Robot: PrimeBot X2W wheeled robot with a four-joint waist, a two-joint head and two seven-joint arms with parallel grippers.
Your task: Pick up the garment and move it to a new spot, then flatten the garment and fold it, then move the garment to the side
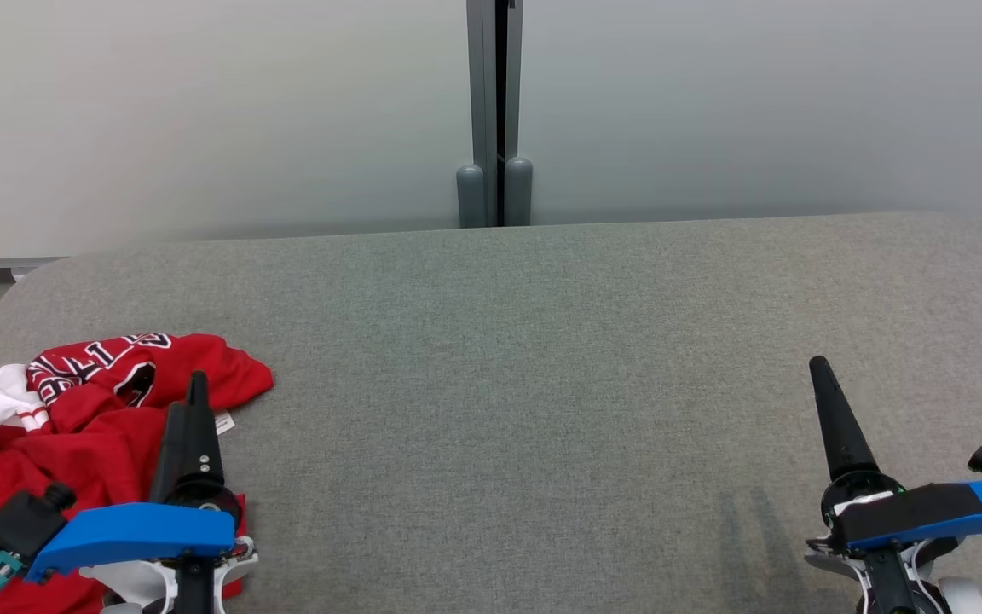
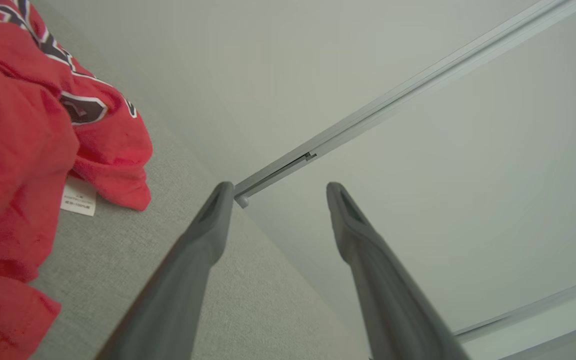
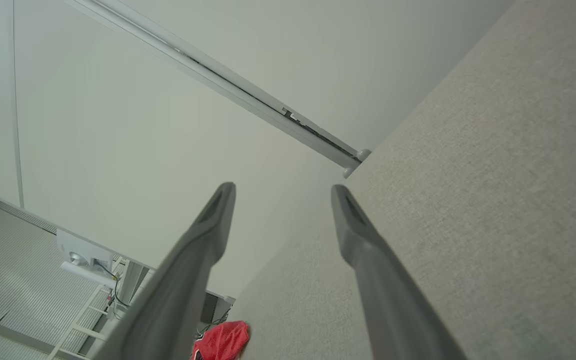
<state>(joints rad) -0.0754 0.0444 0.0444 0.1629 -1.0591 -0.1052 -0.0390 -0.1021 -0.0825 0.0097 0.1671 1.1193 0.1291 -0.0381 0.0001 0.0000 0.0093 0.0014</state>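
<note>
Your left gripper (image 2: 275, 189) and right gripper (image 3: 283, 189) both gape wide, empty; drop the left onto the garment (image 1: 99, 426), pinch a thick fold, lift clear

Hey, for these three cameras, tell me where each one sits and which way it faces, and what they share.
Head view: on the head, facing forward and down at the grey fabric surface; left hand by the red garment, right hand lower right.
Left wrist view: on the left wrist, looking along its open fingers toward the wall.
Right wrist view: on the right wrist, likewise along its open fingers.
Shared: all three show the garment.
</note>
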